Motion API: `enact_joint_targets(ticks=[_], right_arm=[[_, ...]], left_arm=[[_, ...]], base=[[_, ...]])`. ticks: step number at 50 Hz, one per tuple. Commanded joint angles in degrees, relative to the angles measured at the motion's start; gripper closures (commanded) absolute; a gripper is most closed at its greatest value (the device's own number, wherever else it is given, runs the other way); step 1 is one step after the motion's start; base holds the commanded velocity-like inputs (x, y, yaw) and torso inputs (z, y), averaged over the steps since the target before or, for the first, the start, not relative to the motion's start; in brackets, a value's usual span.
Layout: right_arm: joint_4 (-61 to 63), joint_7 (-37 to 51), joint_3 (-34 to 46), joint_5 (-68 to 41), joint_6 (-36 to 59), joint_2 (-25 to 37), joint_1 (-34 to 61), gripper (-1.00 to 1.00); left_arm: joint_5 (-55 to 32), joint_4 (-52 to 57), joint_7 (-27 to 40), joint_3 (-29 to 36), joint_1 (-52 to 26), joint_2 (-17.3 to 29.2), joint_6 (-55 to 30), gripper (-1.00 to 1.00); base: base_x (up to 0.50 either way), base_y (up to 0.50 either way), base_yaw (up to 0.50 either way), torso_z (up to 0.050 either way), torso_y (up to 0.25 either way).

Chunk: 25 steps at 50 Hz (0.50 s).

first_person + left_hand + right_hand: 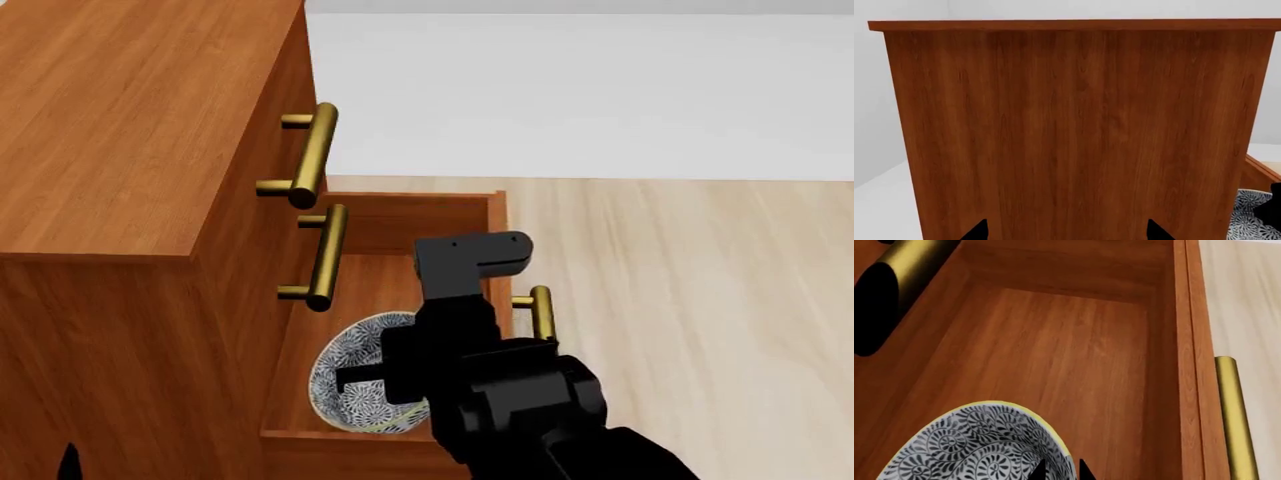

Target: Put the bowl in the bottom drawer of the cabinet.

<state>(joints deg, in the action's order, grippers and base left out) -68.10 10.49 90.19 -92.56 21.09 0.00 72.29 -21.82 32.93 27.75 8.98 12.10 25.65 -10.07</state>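
Observation:
The bowl, blue-grey floral with a yellowish rim, hangs tilted inside the pulled-out bottom drawer of the cabinet. My right gripper is shut on the rim of the bowl, one fingertip inside and one outside. The right arm covers the bowl's right part in the head view. My left gripper stands open, fingertips wide apart, facing the cabinet's plain side panel. An edge of the bowl shows past that panel.
Two upper drawers are closed, their brass handles overhanging the open drawer. The bottom drawer's handle is on its front board. Pale wood floor lies to the right, a white wall behind.

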Motion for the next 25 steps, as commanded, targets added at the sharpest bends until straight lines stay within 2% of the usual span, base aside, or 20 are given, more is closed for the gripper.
enact_joint_targets(ticks=[1, 5, 6, 25], right_arm=[[0.1, 0.1, 0.3, -0.5, 0.2, 0.0, -0.5, 1.0], [0.0, -0.3, 0.3, -0.8, 0.4, 0.0, -0.6, 1.0], [0.1, -0.4, 0.3, -0.9, 0.3, 0.0, -0.7, -1.0], [-0.1, -0.7, 0.1, 0.7, -0.2, 0.0, -0.9, -1.0]], left_arm=[[-0.1, -0.3, 0.1, 0.1, -0.1, 0.1, 0.1, -1.0], [-0.1, -0.3, 0.1, 0.1, 0.0, 0.1, 0.2, -1.0], [-0.1, -0.4, 0.1, 0.1, 0.0, 0.1, 0.2, -1.0], [-0.1, 0.0, 0.5, 0.2, 0.1, 0.3, 0.2, -1.0]], base=[[0.0, 0.0, 0.0, 0.0, 0.0], [0.0, 0.0, 0.0, 0.0, 0.0], [0.0, 0.0, 0.0, 0.0, 0.0], [0.0, 0.0, 0.0, 0.0, 0.0]])
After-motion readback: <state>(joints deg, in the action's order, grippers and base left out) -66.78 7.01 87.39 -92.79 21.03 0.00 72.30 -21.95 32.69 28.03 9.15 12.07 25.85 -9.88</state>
